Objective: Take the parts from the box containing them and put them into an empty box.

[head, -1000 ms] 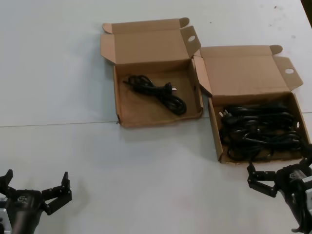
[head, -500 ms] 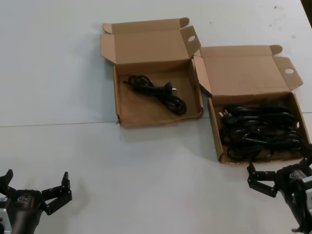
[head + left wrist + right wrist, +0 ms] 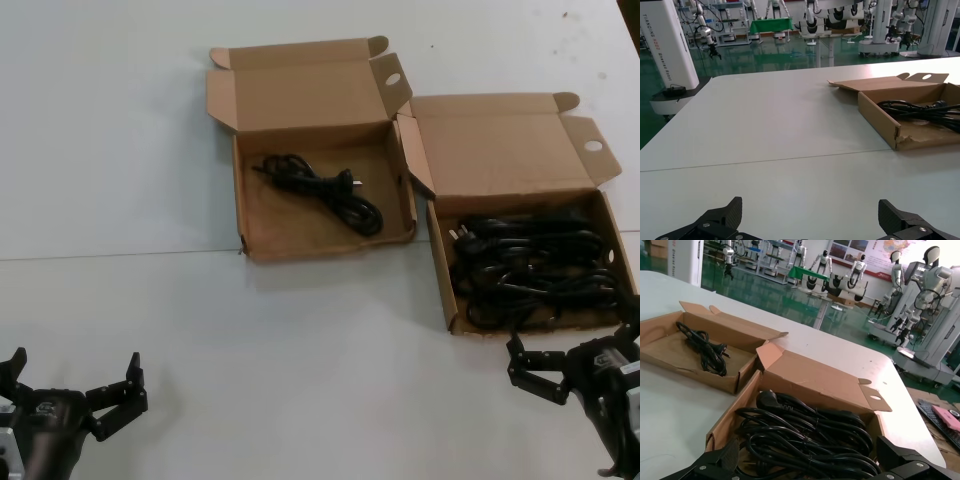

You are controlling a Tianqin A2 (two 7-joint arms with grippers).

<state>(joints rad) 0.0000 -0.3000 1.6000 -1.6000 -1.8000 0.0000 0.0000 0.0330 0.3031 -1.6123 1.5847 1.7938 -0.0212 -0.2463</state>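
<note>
From the head view, my right tool (image 3: 575,372) hangs wide open and empty just before the full box (image 3: 528,262) of cables (image 3: 530,272); the next grasp must clear its front wall.

Left wrist: the left tool (image 3: 810,222) hangs spread, empty, above open table (image 3: 765,130).

Right wrist: the receiving box (image 3: 695,352) already holds one cable (image 3: 705,352).

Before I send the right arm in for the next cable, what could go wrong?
The cables in the full box lie tangled, so the open right gripper may lift several. A snagged loop could drag that light box. Its raised lid may catch a cable carried toward the other box.
</note>
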